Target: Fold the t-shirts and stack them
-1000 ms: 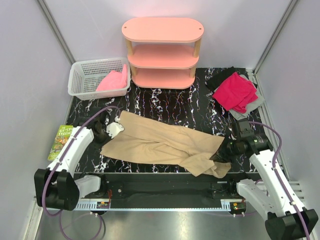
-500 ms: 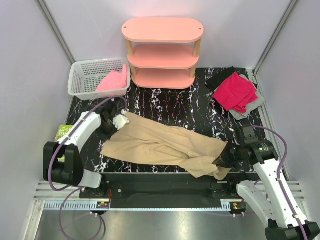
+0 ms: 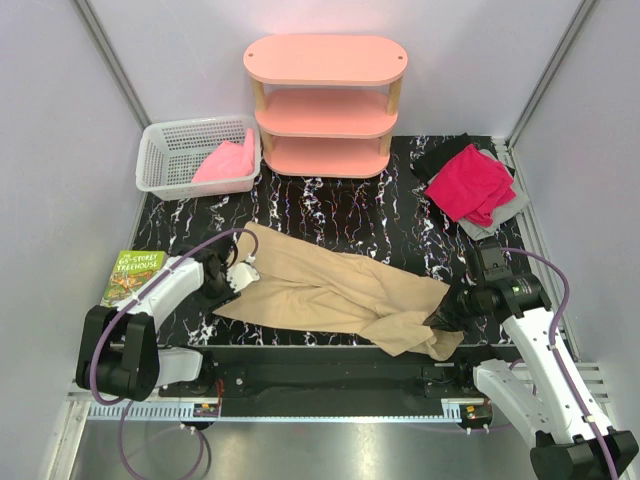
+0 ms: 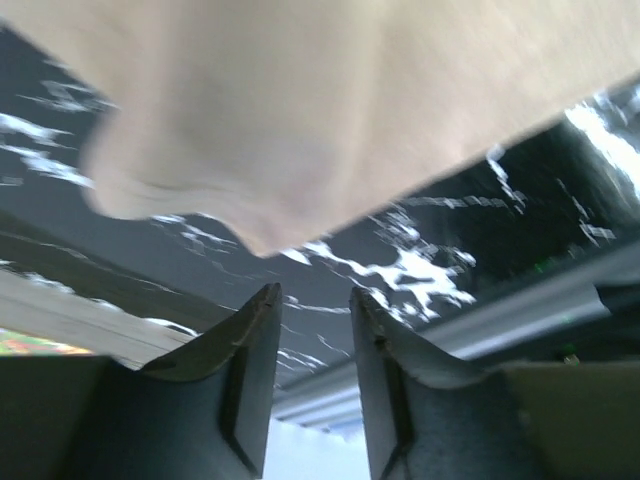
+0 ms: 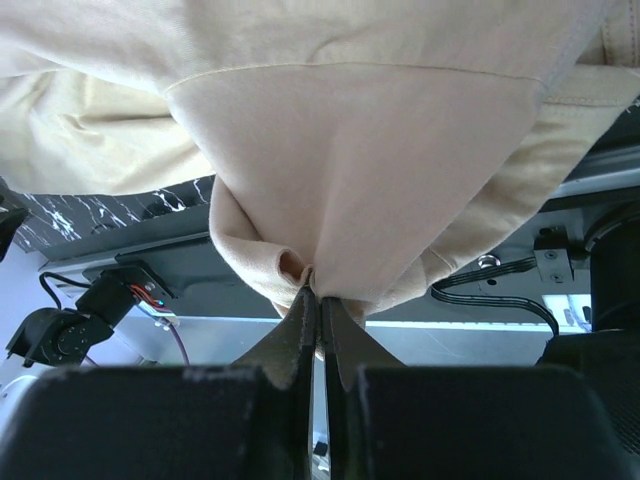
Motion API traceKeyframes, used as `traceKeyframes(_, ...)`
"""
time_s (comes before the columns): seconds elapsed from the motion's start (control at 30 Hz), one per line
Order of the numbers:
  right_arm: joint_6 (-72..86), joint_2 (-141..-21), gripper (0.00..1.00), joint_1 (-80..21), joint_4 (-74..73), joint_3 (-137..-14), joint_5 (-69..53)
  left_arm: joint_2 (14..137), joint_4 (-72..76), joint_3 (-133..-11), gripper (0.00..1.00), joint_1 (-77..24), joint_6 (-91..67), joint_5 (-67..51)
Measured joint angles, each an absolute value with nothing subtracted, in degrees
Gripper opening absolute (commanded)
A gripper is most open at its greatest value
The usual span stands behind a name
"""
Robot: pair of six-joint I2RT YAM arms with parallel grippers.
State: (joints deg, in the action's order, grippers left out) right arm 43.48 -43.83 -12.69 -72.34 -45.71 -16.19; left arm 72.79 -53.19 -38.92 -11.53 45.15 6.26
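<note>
The large tan-beige t-shirt (image 3: 330,288) lies crumpled across the black marble table (image 3: 340,210). My left gripper (image 3: 242,277) is at its left edge, open and empty; in the left wrist view (image 4: 315,300) the tan cloth (image 4: 300,110) hangs just beyond the fingertips. My right gripper (image 3: 446,310) is shut on a fold at the shirt's right near corner, pinched in the right wrist view (image 5: 316,290). The magenta-red t-shirt (image 3: 470,183) lies on the grey one (image 3: 508,207) and the black one (image 3: 438,155) at the back right. The light pink t-shirt (image 3: 226,162) is in the basket.
A white mesh basket (image 3: 168,152) stands at the back left. A pink three-tier shelf (image 3: 325,100) stands at the back centre. A green book (image 3: 131,275) lies on the table, at its left edge. Walls close both sides.
My left gripper has come down and opened by the shirt's near left corner. My right gripper has stayed shut on the cloth and shifted slightly.
</note>
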Motion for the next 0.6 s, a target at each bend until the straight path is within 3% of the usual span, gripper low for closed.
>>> traceKeyframes(0.17, 43.5, -43.5, 0.06, -12.7, -71.6, -45.3, -16.3, 72.0, -50.2, -38.9, 0.50, -11.8, 44.7, 6.2)
traceKeyframes(0.6, 43.5, -42.9, 0.06, -12.7, -71.1, -45.3, -16.2, 75.8, -47.7, -38.9, 0.50, -13.5, 43.4, 6.0)
